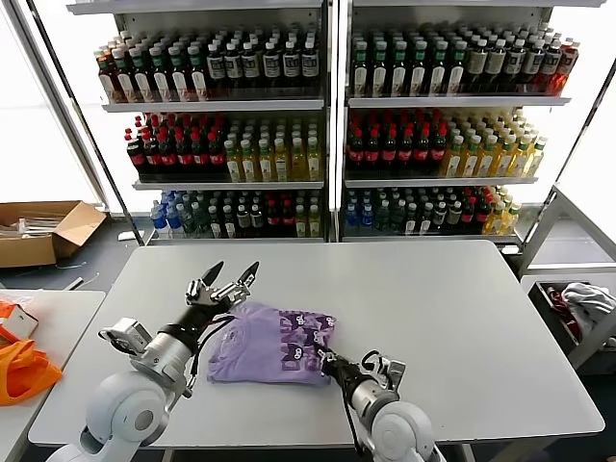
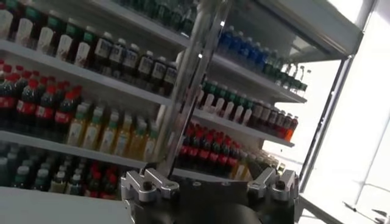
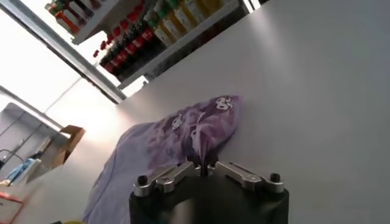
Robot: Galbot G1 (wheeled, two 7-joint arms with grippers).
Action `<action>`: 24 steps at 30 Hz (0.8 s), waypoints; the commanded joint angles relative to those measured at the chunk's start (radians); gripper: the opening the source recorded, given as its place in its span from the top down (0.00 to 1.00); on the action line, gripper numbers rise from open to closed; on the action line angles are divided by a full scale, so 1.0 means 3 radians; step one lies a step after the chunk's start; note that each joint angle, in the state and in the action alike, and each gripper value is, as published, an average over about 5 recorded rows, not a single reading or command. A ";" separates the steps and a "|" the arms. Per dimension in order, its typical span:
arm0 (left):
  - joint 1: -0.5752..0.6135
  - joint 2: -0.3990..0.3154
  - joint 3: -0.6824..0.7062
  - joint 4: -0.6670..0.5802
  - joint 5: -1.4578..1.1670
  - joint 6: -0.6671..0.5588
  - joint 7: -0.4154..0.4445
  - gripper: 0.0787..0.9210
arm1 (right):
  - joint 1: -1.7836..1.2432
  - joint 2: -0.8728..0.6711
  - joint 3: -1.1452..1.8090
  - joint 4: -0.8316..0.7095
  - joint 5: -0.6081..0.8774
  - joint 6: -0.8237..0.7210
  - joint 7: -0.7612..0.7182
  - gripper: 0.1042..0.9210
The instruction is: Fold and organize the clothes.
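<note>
T-shirt lies part-folded on worktop; right hand clamped on its 4 o'clock corner; left hand apart, lifted at 10 o'clock; next, probably drag the shirt rightward across the worktop.

No text, brand, number or sign can be read anywhere. The T-shirt on the desk carries a dark purple-and-white print, but its shapes cannot be made out as letters in the head view or the right wrist view. The bottles on the far shelves have labels, all too small to read. The cardboard box at the far left shows no legible marking.
</note>
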 commanded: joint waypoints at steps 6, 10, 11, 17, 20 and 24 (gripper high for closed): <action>0.0028 -0.0001 -0.0039 -0.0050 -0.0012 -0.0008 -0.0010 0.12 | -0.0097 -0.0718 0.0838 0.0132 -0.0389 -0.0381 -0.0374 0.97; 0.0014 -0.0015 -0.0024 -0.0029 -0.0011 -0.0009 -0.0026 0.12 | -0.0124 -0.0737 0.1018 -0.0035 -0.0605 -0.0344 -0.0427 0.97; 0.0011 -0.0020 -0.0018 -0.0019 -0.0008 -0.0009 -0.0027 0.12 | -0.0118 -0.0726 0.1025 -0.0066 -0.0663 -0.0315 -0.0450 0.97; 0.0000 -0.0042 0.0015 0.0015 0.0023 -0.0010 -0.0031 0.12 | -0.0073 -0.0598 0.0983 -0.0071 -0.1082 -0.0107 -0.0591 0.93; 0.0008 -0.0042 0.0009 0.0001 0.0029 -0.0010 -0.0031 0.12 | -0.0080 -0.0583 0.1067 -0.0024 -0.1248 -0.0082 -0.0539 0.84; 0.0018 -0.0041 -0.0006 -0.0016 0.0031 -0.0011 -0.0030 0.12 | -0.0048 -0.0564 0.1146 0.0038 -0.1439 0.0071 -0.0443 0.70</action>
